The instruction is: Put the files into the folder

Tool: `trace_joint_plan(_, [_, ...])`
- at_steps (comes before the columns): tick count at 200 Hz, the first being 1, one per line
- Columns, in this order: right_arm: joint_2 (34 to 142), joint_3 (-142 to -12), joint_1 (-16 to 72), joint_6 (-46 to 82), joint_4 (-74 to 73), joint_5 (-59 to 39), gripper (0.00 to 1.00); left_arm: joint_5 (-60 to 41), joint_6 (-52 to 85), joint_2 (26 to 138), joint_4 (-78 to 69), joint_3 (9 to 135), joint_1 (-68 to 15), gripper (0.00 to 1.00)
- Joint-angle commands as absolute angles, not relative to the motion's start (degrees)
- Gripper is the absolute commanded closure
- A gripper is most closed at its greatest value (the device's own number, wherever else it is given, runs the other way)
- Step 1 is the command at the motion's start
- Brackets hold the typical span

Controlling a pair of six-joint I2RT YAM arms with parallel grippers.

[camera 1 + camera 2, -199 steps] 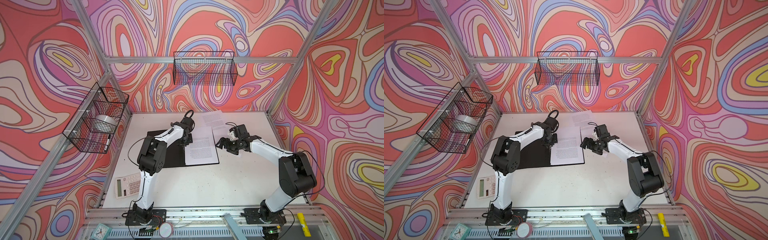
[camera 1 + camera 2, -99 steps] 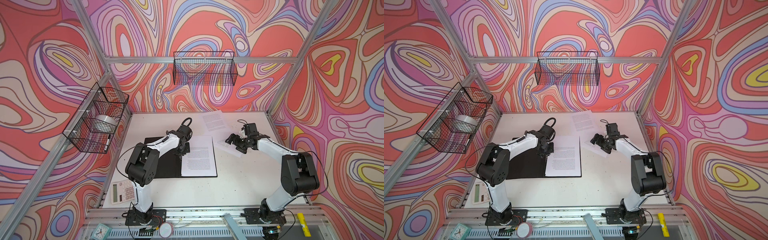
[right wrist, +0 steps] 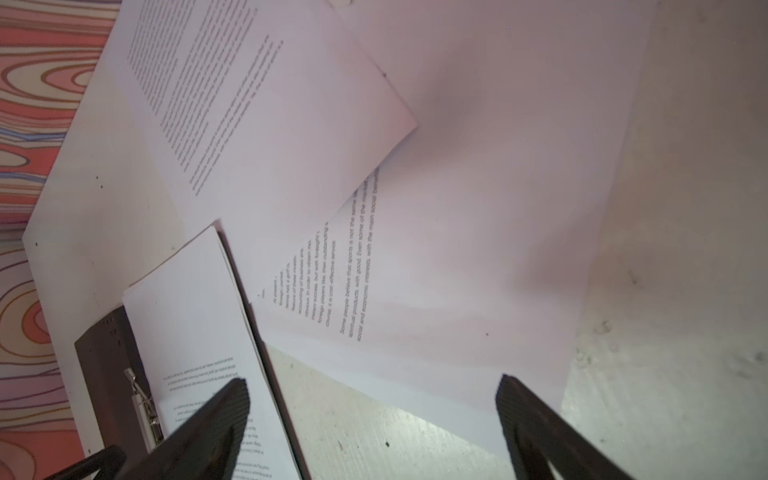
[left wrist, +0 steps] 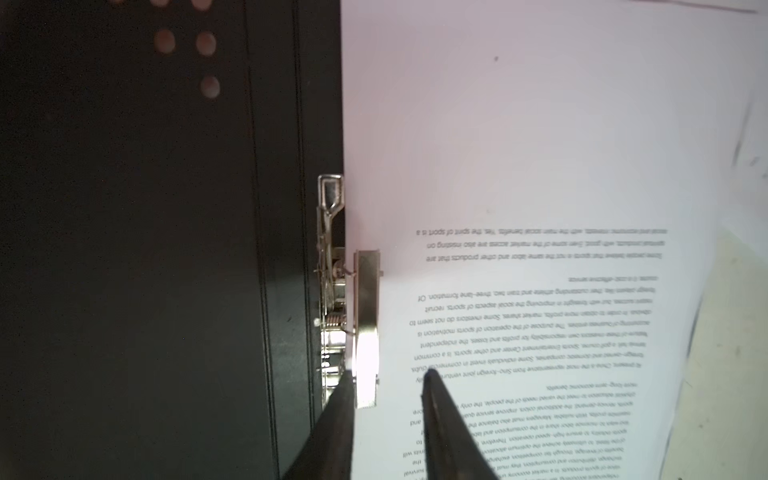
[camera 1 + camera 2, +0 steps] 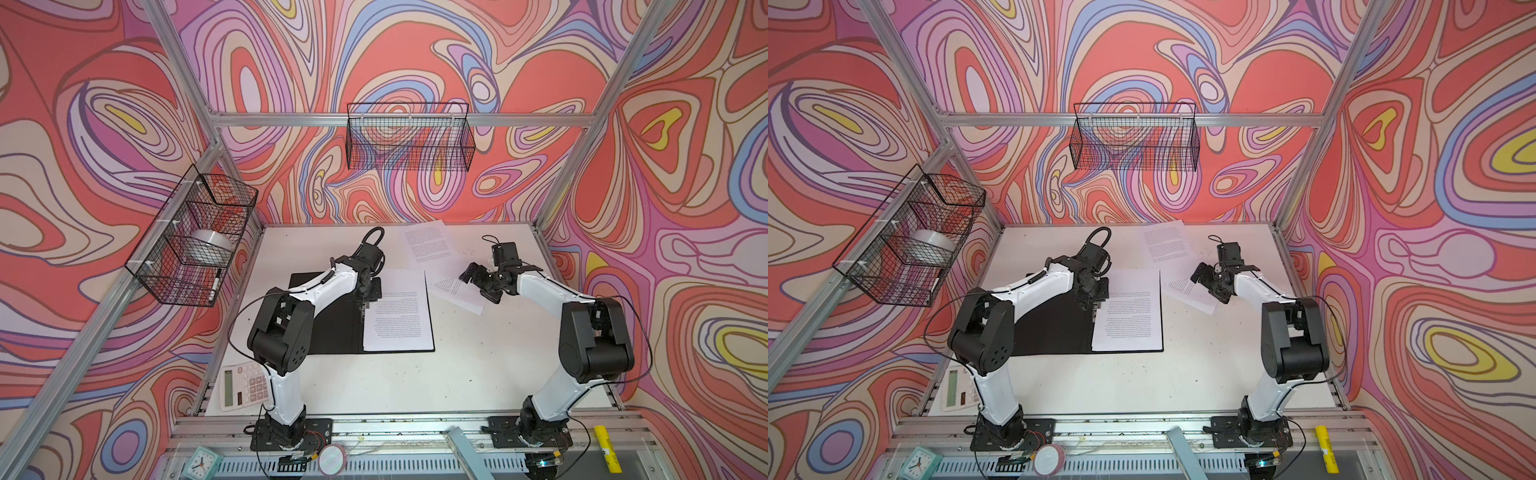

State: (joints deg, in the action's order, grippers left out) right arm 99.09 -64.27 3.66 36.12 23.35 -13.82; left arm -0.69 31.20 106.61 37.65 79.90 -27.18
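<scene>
Open folder mid tabletop, one sheet in its right half.
Fingers of the left gripper sit slightly parted astride the metal clip at the sheet's inner edge. Further back, the right gripper is spread wide over a loose sheet; another loose sheet lies by the far edge.

Filed sheet inside folder, left wrist view, print upside down: "Some people believe that sports is not the same labor and other products".
Loose sheet on tabletop, right wrist view: "Some people believe that sports is not the same"; "cost-effective service".
Both top views: print too small to read.
</scene>
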Motion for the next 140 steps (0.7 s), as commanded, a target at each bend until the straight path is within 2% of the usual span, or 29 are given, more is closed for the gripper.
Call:
trace_joint_plan(1, [101.1,-66.3,1.1,36.3,24.1,-11.5,0.02,-2.7,29.6,102.3,40.2,82.3,-27.3,0.49])
trace_joint_plan(17, [102.2,-67.2,-0.1,36.1,24.6,-11.2,0.02,-3.4,29.5,100.2,40.3,82.0,-27.3,0.33])
trace_joint_plan(27, [103.3,-67.9,-1.0,35.7,24.9,-10.8,0.02,-4.3,28.8,98.7,40.2,81.7,-27.4,0.19])
trace_joint_plan(44, [104.1,-69.1,-2.4,35.4,25.5,-10.2,0.02,-5.5,27.6,96.3,39.9,81.0,-28.4,0.14])
trace_joint_plan(53, [104.5,-69.8,-3.3,35.2,25.4,-9.7,0.02,-5.7,27.1,95.2,40.0,80.8,-29.3,0.08])
trace_joint_plan(59, [104.9,-70.3,-3.9,35.0,25.3,-9.2,0.02,-6.2,27.0,94.5,39.8,80.6,-29.9,0.0])
trace_joint_plan(91, [109.7,-77.4,-5.8,31.9,26.2,-7.4,0.03,-11.2,28.3,90.5,36.7,77.2,-32.7,0.0])
trace_joint_plan(140, [119.4,-87.1,-5.9,29.0,25.2,-13.7,0.03,-13.0,31.6,82.5,33.9,69.0,-35.8,0.0])
